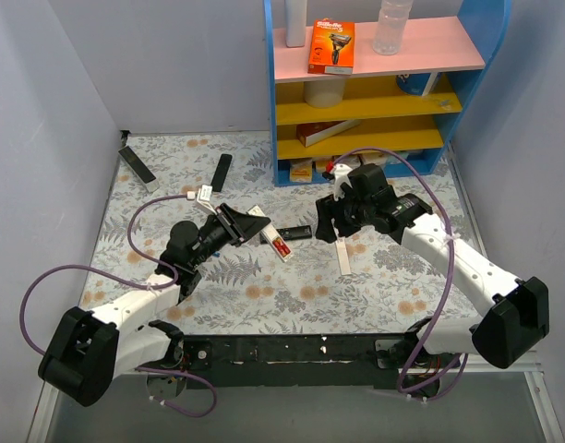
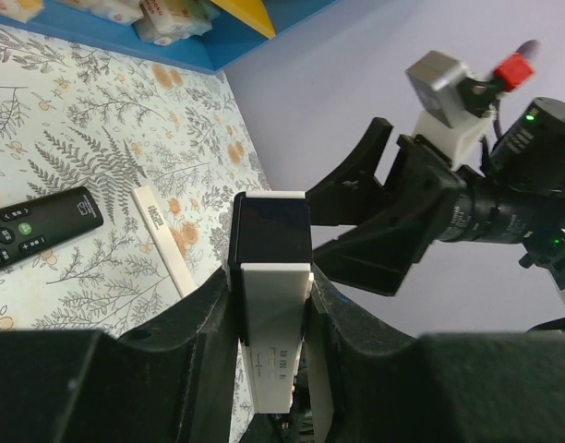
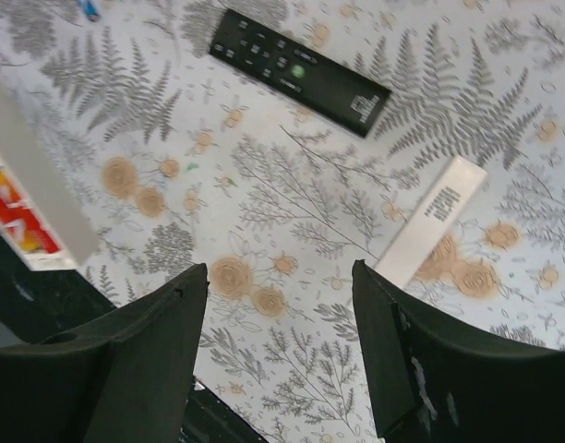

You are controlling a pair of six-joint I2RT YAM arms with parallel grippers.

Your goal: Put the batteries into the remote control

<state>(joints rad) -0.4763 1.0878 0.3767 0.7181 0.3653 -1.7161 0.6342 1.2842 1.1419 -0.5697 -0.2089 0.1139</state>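
My left gripper [image 1: 248,226] [image 2: 270,277] is shut on the white remote control [image 1: 267,233] [image 2: 272,323] and holds it above the table. The remote's open end shows the red batteries [image 1: 282,246] [image 3: 15,214] lying in its compartment. In the right wrist view the remote control [image 3: 42,198] sits at the left edge. My right gripper [image 1: 330,221] [image 3: 278,272] hangs open just right of that end, with only the floral table between its fingers. The white back cover [image 1: 343,257] [image 3: 432,220] [image 2: 162,238] lies flat on the table under the right gripper.
A small black remote [image 1: 299,232] [image 3: 299,70] [image 2: 35,231] lies between the grippers. Two more black remotes [image 1: 222,171] [image 1: 137,167] lie at the back left. A blue shelf unit [image 1: 375,88] stands at the back right. A small blue cell [image 3: 89,9] lies near the left gripper.
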